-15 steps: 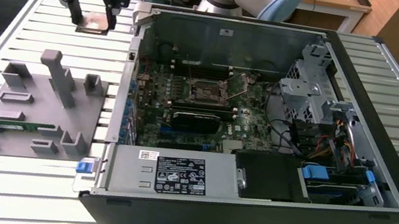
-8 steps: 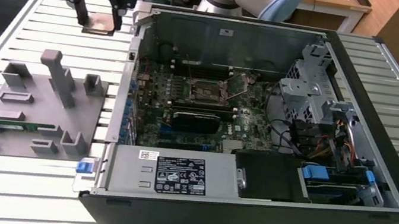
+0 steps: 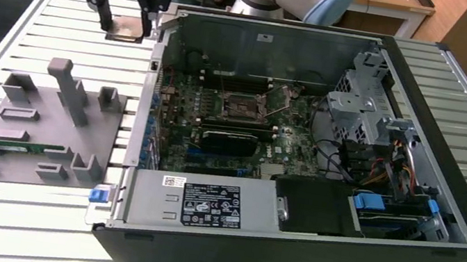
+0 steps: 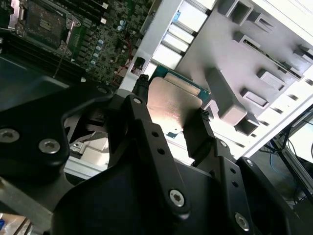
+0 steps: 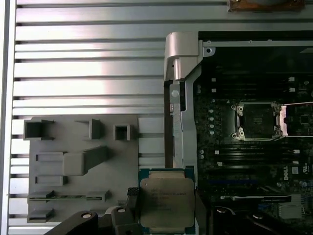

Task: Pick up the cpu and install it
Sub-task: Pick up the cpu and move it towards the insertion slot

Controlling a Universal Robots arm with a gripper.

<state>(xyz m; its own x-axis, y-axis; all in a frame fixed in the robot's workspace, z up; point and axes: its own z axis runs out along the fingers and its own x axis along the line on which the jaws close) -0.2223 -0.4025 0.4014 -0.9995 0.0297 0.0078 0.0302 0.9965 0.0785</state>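
The cpu (image 5: 167, 203) is shiny silver, rimmed in what looks green; black fingers (image 4: 146, 132); pale striped silver counter (image 5: 88, 68); grey holder (image 5: 73, 166); dark green motherboard (image 4: 102, 39).

There is one cpu (image 5: 167, 200) and one gripper (image 3: 128, 30) with two fingers (image 4: 142, 105). One open computer case (image 3: 461, 202) holds one motherboard (image 3: 186, 106) with one bare socket (image 5: 257, 120). One labelled metal box (image 3: 203, 203) sits at six o'clock inside the case. In the exterior view, one gray holder tray (image 3: 40, 107) lies at nine o'clock of the case, carrying one green memory stick (image 3: 20, 148).
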